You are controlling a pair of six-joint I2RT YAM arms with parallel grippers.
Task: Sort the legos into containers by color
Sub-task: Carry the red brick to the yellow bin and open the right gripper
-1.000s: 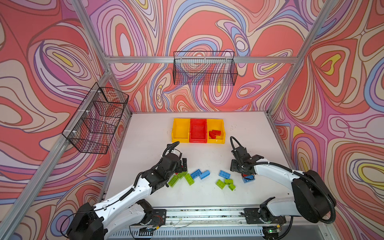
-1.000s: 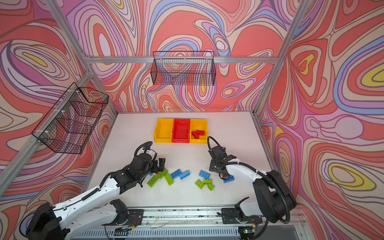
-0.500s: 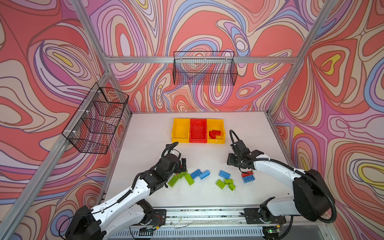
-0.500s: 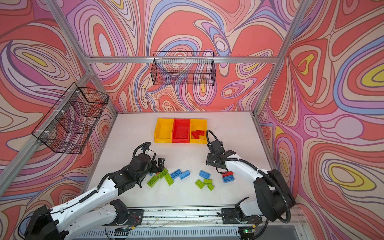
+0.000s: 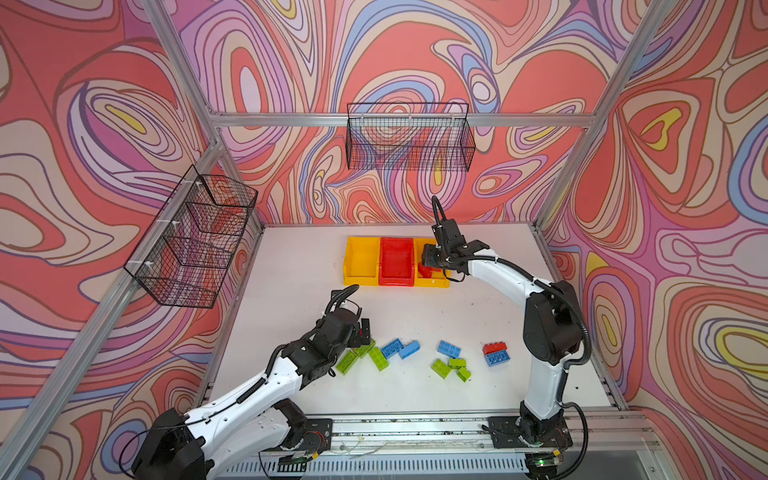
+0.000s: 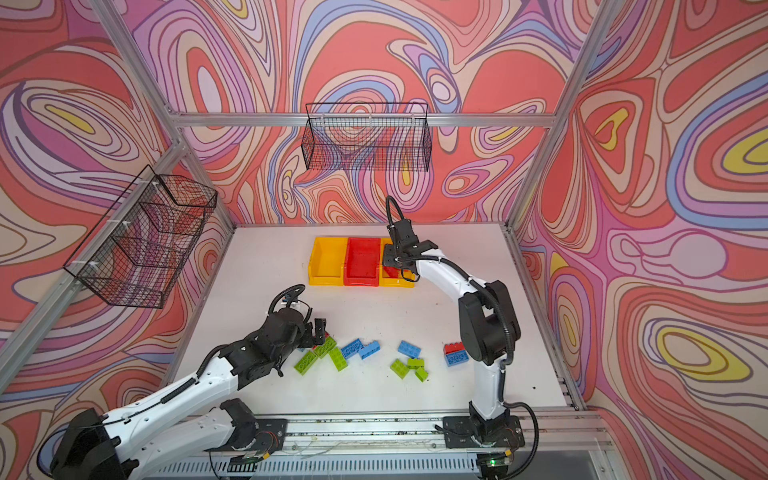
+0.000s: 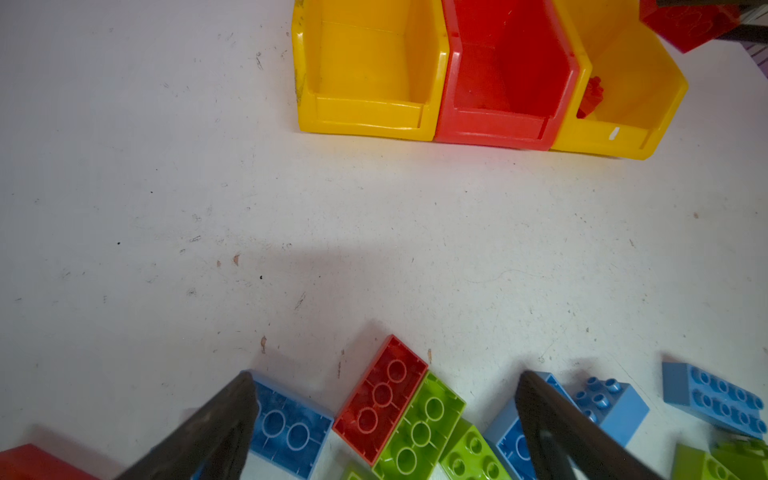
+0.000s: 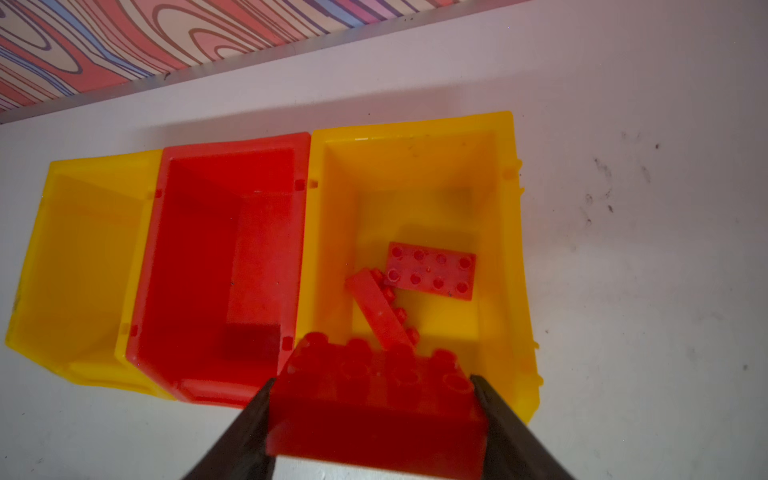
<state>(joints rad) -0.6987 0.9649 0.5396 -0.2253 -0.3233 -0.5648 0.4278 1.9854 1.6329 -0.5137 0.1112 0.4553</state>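
My right gripper (image 8: 372,382) is shut on a red lego (image 8: 374,399) and holds it over the front of the right yellow bin (image 8: 505,208). Two red legos (image 8: 430,270) lie in that bin. The red bin (image 8: 232,143) and the left yellow bin (image 8: 83,249) show nothing inside. In both top views this gripper (image 5: 430,262) hangs at the bins. My left gripper (image 7: 384,376) is open low over a pile, its fingers astride an upturned red lego (image 7: 380,399), a green one (image 7: 419,428) and a blue one (image 7: 291,428).
Green legos (image 5: 376,357) and blue legos (image 5: 399,348) lie scattered across the table's front. A red lego (image 5: 494,348) sits right behind a blue one (image 5: 496,359) at the front right. Wire baskets hang on the back wall (image 5: 409,137) and the left wall (image 5: 195,237).
My right gripper has carried the red lego from the table's front right up and back to the bins. The left arm has hardly moved.
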